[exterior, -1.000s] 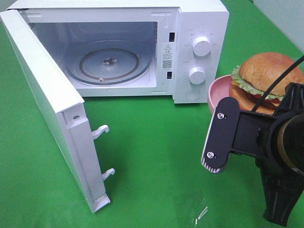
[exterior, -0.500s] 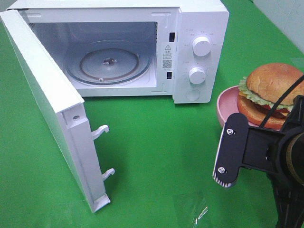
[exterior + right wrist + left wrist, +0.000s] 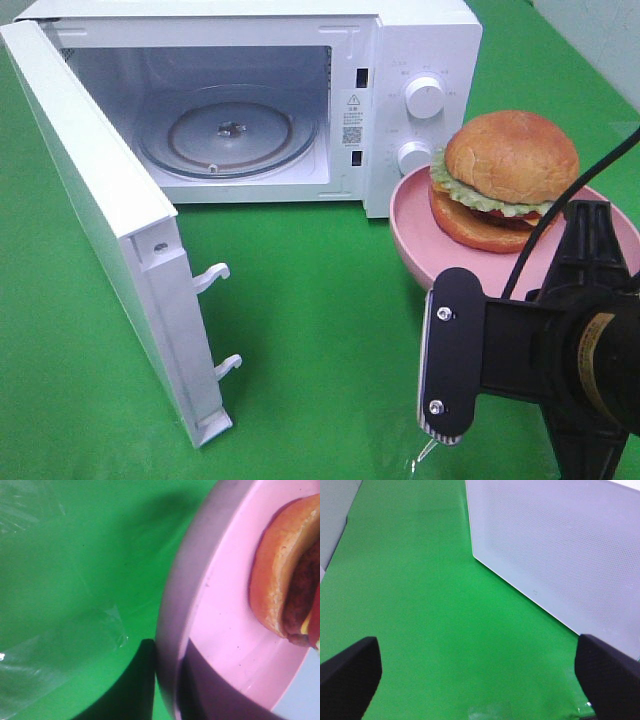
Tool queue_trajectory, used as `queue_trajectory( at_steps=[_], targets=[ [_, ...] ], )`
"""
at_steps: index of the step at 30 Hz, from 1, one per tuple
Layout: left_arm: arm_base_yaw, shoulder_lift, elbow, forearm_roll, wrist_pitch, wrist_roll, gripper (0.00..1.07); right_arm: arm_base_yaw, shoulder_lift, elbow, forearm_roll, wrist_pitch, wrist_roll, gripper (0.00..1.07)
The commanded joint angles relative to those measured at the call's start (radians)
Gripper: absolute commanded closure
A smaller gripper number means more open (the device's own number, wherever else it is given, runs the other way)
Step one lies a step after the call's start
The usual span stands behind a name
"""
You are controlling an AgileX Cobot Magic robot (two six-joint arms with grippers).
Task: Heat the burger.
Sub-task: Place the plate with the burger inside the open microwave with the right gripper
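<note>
The right pincer (image 3: 167, 680), closed on the rim of the pink plate (image 3: 420, 245) carrying the burger (image 3: 505, 165), holds it before the microwave (image 3: 420, 35) dials (image 3: 425, 97), beside the open cavity (image 3: 200, 85), which lies toward the wide-open left pincer (image 3: 479, 677).

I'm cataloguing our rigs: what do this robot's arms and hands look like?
Mostly matte black. The left hand shows two blocky, round-cornered fingers. The right arm carries a flat oblong bracket with two silver screws and a ribbed lower end, a tan band, and a thin black cable.
</note>
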Motion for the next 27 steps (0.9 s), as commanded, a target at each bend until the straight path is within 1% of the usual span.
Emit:
queue_trajectory(
  at_steps=[1, 7, 15, 27],
  targets=[
    [-0.003, -0.005, 0.002, -0.003, 0.007, -0.002, 0.09, 0.005, -0.01, -0.002, -0.088, 0.026, 0.023, 1.0],
    [-0.003, -0.005, 0.002, -0.003, 0.007, -0.002, 0.09, 0.005, -0.01, -0.002, -0.119, -0.016, 0.019, 0.99],
    [-0.003, -0.005, 0.002, -0.003, 0.007, -0.002, 0.09, 0.005, -0.01, -0.002, -0.18, -0.132, 0.003, 0.99],
    [-0.003, -0.005, 0.002, -0.003, 0.007, -0.002, 0.09, 0.005, -0.01, -0.002, -0.248, -0.18, -0.084, 0.99]
  ],
)
